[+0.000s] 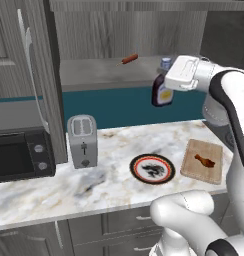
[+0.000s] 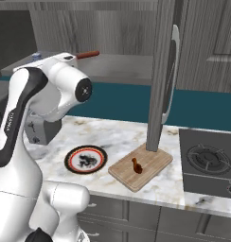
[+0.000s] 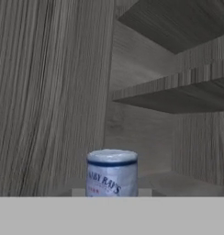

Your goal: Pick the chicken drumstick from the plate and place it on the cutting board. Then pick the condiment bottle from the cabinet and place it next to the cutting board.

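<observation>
The dark condiment bottle [image 1: 161, 95] with its orange-white label hangs in the air in front of the cabinet shelf [image 1: 99, 74], over the teal backsplash. My gripper [image 1: 169, 82] is shut on its upper part, with the fingers hidden behind the white hand. In the hand view the bottle's labelled top [image 3: 112, 172] rises at the bottom centre, facing the cabinet's grey interior [image 3: 49, 92]. The chicken drumstick [image 1: 204, 160] [image 2: 136, 165] lies on the cutting board [image 1: 214, 150] [image 2: 153, 160]. The plate [image 1: 134, 168] [image 2: 68, 160] sits left of the board with nothing on it.
A thin red sausage stick [image 1: 129, 59] [image 2: 87, 55] lies on the cabinet shelf. A toaster [image 1: 82, 141] and a microwave [image 1: 19, 155] stand at the counter's left. A stove [image 2: 207, 163] is right of the board. An open cabinet door [image 2: 164, 71] hangs above the board.
</observation>
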Controlling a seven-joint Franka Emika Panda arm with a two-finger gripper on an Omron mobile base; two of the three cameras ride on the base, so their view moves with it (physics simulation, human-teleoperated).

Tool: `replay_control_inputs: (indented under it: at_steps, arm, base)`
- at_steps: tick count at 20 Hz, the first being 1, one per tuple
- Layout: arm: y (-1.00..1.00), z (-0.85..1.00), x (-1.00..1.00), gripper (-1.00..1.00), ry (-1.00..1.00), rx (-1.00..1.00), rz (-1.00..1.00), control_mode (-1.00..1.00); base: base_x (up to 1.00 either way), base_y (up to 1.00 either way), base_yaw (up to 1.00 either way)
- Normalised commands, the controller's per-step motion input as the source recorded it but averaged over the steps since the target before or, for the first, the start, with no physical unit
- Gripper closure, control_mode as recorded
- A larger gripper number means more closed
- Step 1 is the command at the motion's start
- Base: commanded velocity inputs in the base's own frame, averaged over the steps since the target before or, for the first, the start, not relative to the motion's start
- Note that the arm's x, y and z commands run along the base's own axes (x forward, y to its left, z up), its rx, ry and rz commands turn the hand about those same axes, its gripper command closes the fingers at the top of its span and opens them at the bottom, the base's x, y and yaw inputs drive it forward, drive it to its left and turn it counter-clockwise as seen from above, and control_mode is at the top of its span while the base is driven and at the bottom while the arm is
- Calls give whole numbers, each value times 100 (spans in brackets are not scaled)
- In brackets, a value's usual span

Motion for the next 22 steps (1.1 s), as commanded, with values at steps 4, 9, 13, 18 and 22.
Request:
replay_control_inputs:
  at_steps: [4, 9, 13, 18, 22]
  arm:
    - [0, -11, -31, 100, 2, 0, 0, -100]
    - [0, -16, -28, 100, 3, 0, 0, -100]
    - [0, -26, -25, 100, 3, 0, 0, -100]
    - [0, -27, -24, 100, 3, 0, 0, -100]
    - [0, -24, -23, 100, 4, 0, 0, -100]
  base:
    - [0, 0, 0]
    - [0, 0, 0]
    - [0, 0, 0]
    - [0, 0, 0]
    - [0, 0, 0]
